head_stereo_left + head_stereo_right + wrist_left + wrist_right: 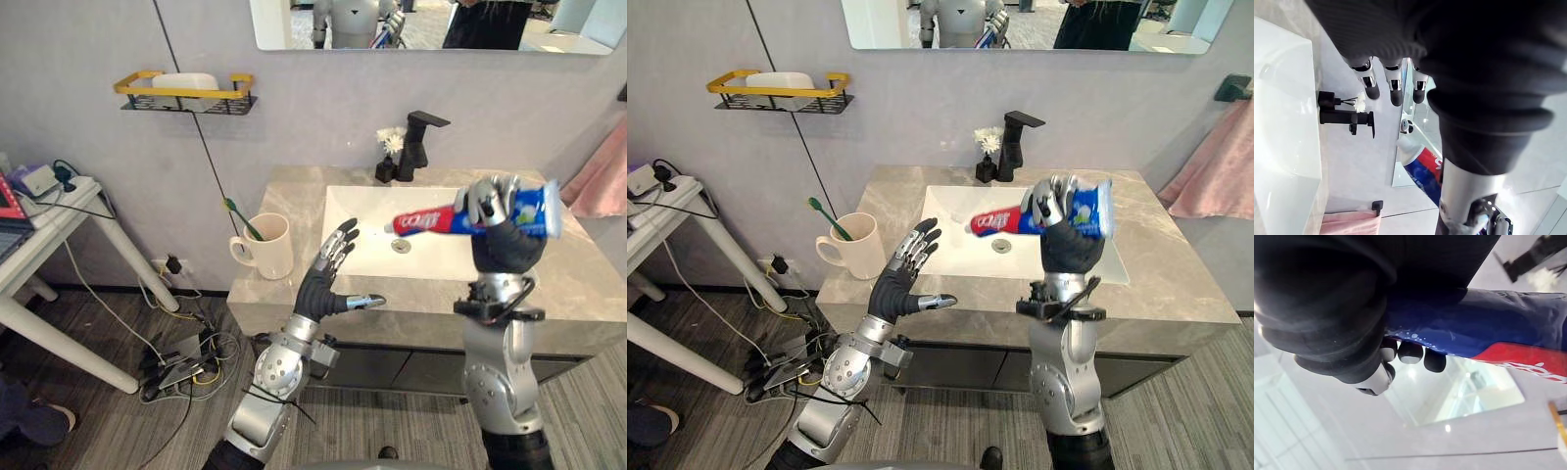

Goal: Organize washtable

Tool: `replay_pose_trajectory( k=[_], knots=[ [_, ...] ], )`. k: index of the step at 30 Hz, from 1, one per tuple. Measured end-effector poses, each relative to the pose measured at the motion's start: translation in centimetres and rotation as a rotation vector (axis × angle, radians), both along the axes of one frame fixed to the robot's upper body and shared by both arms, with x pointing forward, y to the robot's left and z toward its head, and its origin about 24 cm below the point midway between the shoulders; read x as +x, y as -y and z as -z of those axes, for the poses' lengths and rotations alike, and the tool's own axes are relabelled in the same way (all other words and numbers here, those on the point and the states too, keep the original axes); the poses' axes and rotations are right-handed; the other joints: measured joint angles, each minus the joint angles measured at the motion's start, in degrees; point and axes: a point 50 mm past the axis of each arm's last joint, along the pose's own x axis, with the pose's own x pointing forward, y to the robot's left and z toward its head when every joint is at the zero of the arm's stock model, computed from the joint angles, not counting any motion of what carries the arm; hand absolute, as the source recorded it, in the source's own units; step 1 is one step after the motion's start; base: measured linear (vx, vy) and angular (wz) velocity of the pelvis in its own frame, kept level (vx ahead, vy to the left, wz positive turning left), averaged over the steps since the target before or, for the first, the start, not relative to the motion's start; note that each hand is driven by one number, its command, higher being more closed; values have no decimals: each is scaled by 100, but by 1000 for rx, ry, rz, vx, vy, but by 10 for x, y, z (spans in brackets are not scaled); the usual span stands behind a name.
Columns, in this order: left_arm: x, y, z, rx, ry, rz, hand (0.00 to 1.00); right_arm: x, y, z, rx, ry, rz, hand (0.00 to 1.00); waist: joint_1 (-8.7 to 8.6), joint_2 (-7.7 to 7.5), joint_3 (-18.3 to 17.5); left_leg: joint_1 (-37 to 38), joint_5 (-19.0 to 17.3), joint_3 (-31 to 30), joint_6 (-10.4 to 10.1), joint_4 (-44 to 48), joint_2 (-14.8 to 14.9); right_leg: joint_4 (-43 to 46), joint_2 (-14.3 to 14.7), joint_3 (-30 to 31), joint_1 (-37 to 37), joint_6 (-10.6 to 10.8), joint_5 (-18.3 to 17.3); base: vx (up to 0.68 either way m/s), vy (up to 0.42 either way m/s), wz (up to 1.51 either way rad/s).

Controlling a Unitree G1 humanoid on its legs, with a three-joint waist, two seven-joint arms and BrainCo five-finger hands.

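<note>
The right hand hovered above the sink, its fingers curled tight round a red, white and blue tube. The tube lay roughly level in the grip, its cap end pointing to the robot's left and its flat end sticking out past the hand on the other side. The left hand was held over the front edge of the bench, fingers straight and spread, thumb out, holding nothing. A cream mug stood on the bench left of the sink, a green toothbrush leaning in it. A black tap stood behind the sink, with a small white flower beside it. A pink towel hung on the right.
</note>
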Motion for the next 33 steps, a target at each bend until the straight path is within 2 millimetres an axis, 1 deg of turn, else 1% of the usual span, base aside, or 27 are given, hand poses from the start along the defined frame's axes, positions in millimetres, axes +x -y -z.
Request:
replay_pose_trajectory(
  k=[1,2,4,5,6,7,8,10,11,12,13,14,15,16,17,18,19,20,21,22,23,25,26,27,28,30,33],
  knots=[
    [-2,-2,1,-21,-10,-2,0,4,-1,-12,-19,48,-9,100,2,2,-1,20,30,-44,1,-42,-7,0,-6,-30,30,18,-13,-2,3,26],
    [-4,-2,3,-30,-19,-4,0,6,-2,-18,-29,73,-11,100,-2,0,0,35,55,-76,3,-74,-11,0,-10,-53,52,23,-17,6,0,27],
    [-9,-5,11,-47,-62,-12,0,18,-1,-38,-45,146,-18,100,24,-40,2,69,129,-183,6,-183,-14,0,-13,-90,107,63,-47,2,-6,25],
    [-11,-6,13,-47,-71,-16,0,22,-1,-42,-51,155,-22,100,74,-52,6,68,140,-205,7,-196,-13,0,-13,-101,113,76,-57,-10,-14,16],
    [-14,-8,18,-44,-93,-20,0,31,1,-52,-83,171,-13,100,151,-78,6,70,165,-226,7,-232,-13,0,-13,-116,115,83,-63,-12,-17,15],
    [-18,-9,23,-43,-116,-17,0,40,3,-60,-112,179,-2,100,169,-97,8,70,196,-267,25,-280,-18,0,-15,-144,116,88,-70,-10,-21,25],
    [-25,-13,33,-33,-162,-9,0,52,8,-74,-141,189,15,100,204,-134,23,69,281,-342,-1,-373,-27,0,-17,-172,118,102,-82,-4,-17,25],
    [-31,-17,44,-3,-208,-7,0,61,15,-88,-161,201,38,100,304,-185,58,51,312,-399,-7,-402,-50,0,-13,-216,118,98,-89,1,-9,25],
    [-37,-25,58,27,-268,-31,0,67,21,-104,-175,217,58,100,329,-221,76,10,361,-499,-14,-444,-52,0,-17,-311,121,92,-99,10,-9,31],
    [-39,-30,63,37,-291,-47,0,69,23,-110,-181,227,66,100,340,-238,87,0,392,-542,-21,-477,-54,0,-18,-317,121,95,-102,16,-12,36],
    [-42,-37,70,51,-321,-72,0,70,27,-120,-189,241,79,100,380,-267,106,-17,429,-604,-27,-515,-57,0,-19,-323,121,83,-115,20,-7,25],
    [-46,-45,78,69,-357,-100,0,72,34,-131,-202,253,104,100,459,-312,134,-22,460,-656,-28,-562,-57,0,-19,-362,121,76,-132,18,-9,24],
    [-48,-49,81,79,-372,-114,0,74,37,-136,-206,257,118,100,475,-326,143,-42,470,-695,-31,-567,-56,0,-19,-397,121,79,-141,19,-16,32],
    [-51,-57,87,100,-400,-142,0,77,42,-146,-199,266,132,100,481,-345,155,-102,495,-795,-39,-569,-56,0,-27,-455,121,83,-152,35,-11,34],
    [-56,-68,98,151,-441,-171,0,82,42,-156,-180,271,129,100,561,-360,167,-122,521,-848,-55,-565,-53,0,-29,-450,121,92,-170,31,-7,29],
    [-57,-70,101,160,-452,-175,0,83,41,-157,-179,268,126,100,582,-360,167,-124,521,-854,-56,-564,-52,0,-28,-448,121,92,-170,41,1,16],
    [-61,-77,115,202,-509,-193,0,89,38,-161,-171,252,100,100,614,-362,168,-143,522,-887,-56,-553,-46,0,-22,-448,122,90,-171,22,-2,9],
    [-63,-82,122,221,-542,-206,0,92,35,-162,-169,242,82,100,617,-367,172,-161,522,-913,-58,-545,-44,0,-21,-448,122,89,-172,32,-1,17],
    [-68,-91,136,248,-612,-233,0,96,28,-164,-164,225,46,100,618,-398,194,-208,525,-960,-62,-517,-35,0,-19,-443,122,87,-173,25,-4,13],
    [-74,-100,150,269,-682,-266,0,99,22,-164,-162,210,6,100,636,-460,238,-213,530,-960,-71,-495,-18,0,-6,-430,122,77,-180,21,-6,9],
    [-78,-106,156,280,-714,-285,0,100,19,-163,-168,206,-13,100,641,-493,257,-221,530,-959,-72,-484,-12,0,-1,-430,122,60,-191,0,0,0],
    [-91,-126,176,333,-832,-354,0,101,9,-161,-189,193,-80,100,639,-619,331,-231,529,-954,-75,-473,3,0,6,-431,129,32,-210,7,-7,5],
    [-94,-131,180,340,-858,-378,0,101,7,-160,-188,186,-96,100,636,-639,341,-232,529,-952,-75,-472,5,0,4,-431,130,30,-212,5,-3,4],
    [-102,-141,189,350,-919,-428,0,102,3,-158,-195,176,-122,100,629,-668,354,-233,527,-952,-75,-473,27,0,-2,-428,130,29,-216,0,0,0],
    [-109,-150,197,351,-982,-487,0,101,0,-158,-204,175,-146,100,619,-675,359,-237,526,-952,-76,-477,25,0,-9,-427,130,32,-220,0,0,0],
    [-122,-162,208,357,-1065,-566,0,98,-7,-158,-213,185,-185,100,603,-675,359,-237,525,-954,-77,-477,25,0,-10,-420,130,45,-238,0,0,0],
    [-137,-170,218,367,-1150,-625,0,96,-17,-155,-253,192,-230,100,589,-668,369,-242,524,-975,-78,-476,29,0,2,-418,127,34,-253,0,0,0]
  ],
)
